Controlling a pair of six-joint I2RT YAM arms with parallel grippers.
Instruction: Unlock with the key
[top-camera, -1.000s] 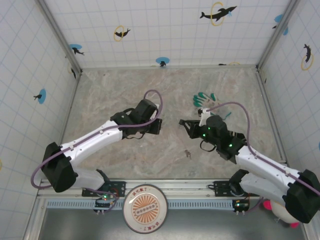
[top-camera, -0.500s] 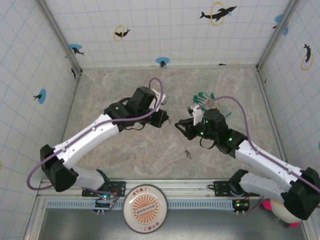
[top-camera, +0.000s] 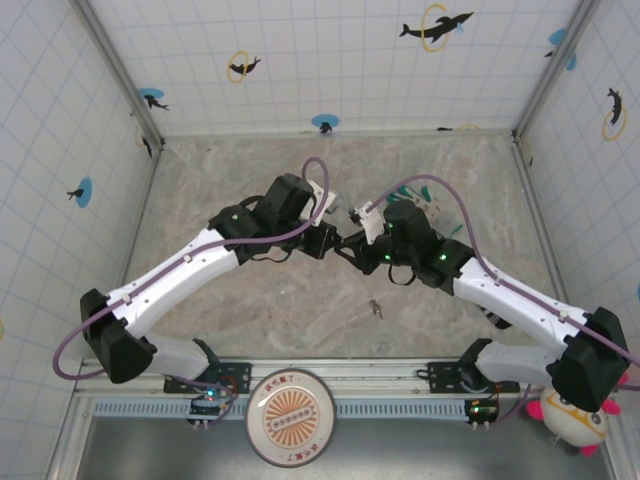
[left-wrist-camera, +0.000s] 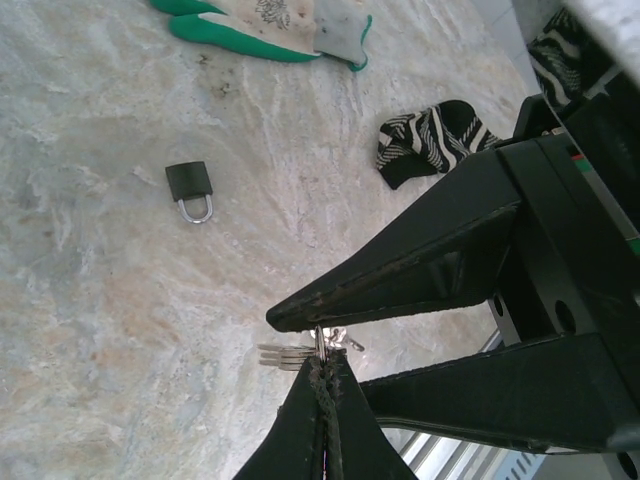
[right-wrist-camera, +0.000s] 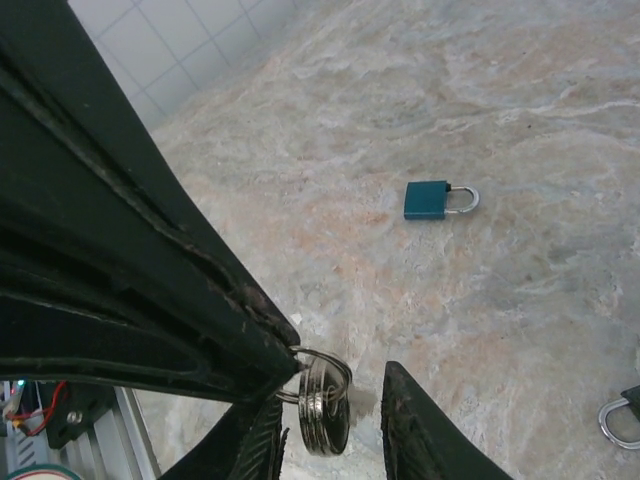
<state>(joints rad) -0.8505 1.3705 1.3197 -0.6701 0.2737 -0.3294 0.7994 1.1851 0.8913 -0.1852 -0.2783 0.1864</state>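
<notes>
My left gripper (top-camera: 334, 243) is shut on the ring of a bunch of silvery keys, held above the marble table (top-camera: 250, 180). In the left wrist view its fingertips (left-wrist-camera: 325, 365) pinch the ring, and the key (left-wrist-camera: 283, 353) blades point left. My right gripper (top-camera: 347, 246) meets it tip to tip. In the right wrist view the right gripper (right-wrist-camera: 335, 392) is open and the key bunch (right-wrist-camera: 327, 405) hangs between its two fingers. The bunch is close to the left finger and apart from the right finger (right-wrist-camera: 415, 425).
A dark padlock (left-wrist-camera: 190, 190) lies on the table near a green-and-white glove (left-wrist-camera: 270, 20) and a zebra-striped sock (left-wrist-camera: 435, 135). A teal padlock (right-wrist-camera: 435, 198) lies further off, and another shackle (right-wrist-camera: 620, 420) shows at the view's edge. A small dark object (top-camera: 375, 308) lies nearer the arms' bases.
Both grippers have moved toward each other above the table's middle. The right one has swung left until its fingers flank the keys held by the left.
</notes>
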